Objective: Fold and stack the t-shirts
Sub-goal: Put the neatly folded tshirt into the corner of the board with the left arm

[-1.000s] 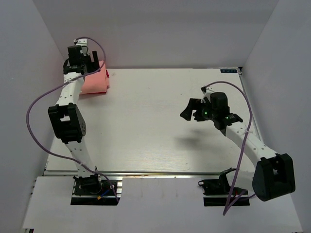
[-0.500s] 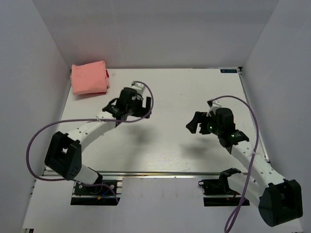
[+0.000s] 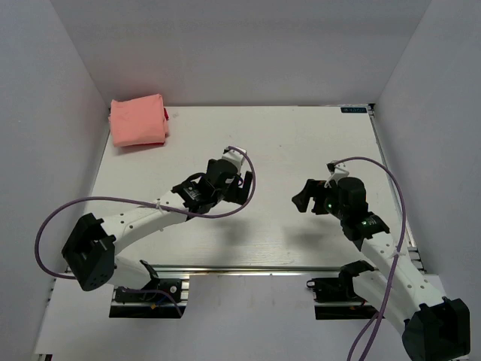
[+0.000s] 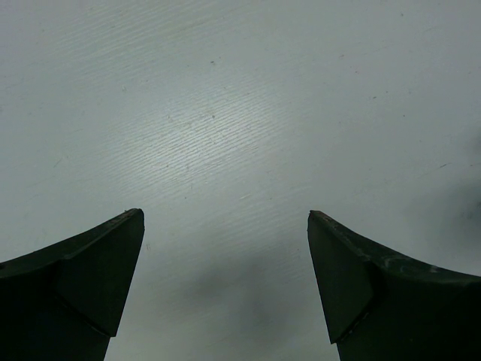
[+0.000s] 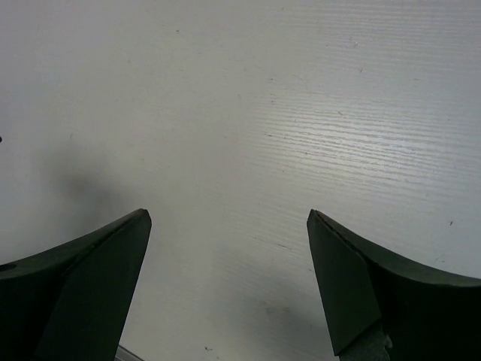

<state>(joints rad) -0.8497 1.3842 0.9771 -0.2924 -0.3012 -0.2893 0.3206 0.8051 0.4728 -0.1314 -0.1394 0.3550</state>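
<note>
The salmon-pink t-shirt (image 3: 137, 119) lies folded at the table's far left corner. A sliver of the magenta-red t-shirt (image 3: 166, 114) shows at its right edge, under it. My left gripper (image 3: 239, 180) hangs over the table's middle, far from the shirts, open and empty; its wrist view (image 4: 225, 218) shows only bare table between the fingers. My right gripper (image 3: 306, 197) is over the right half of the table, open and empty; its wrist view (image 5: 228, 218) also shows only bare tabletop.
The white table (image 3: 285, 143) is boxed in by white walls on the left, back and right. A metal rail (image 3: 248, 268) runs along the near edge by the arm bases.
My left arm has left the shirts at the far left corner and swung right and nearer, to the table's middle. My right arm has drawn back a little toward the near edge.
</note>
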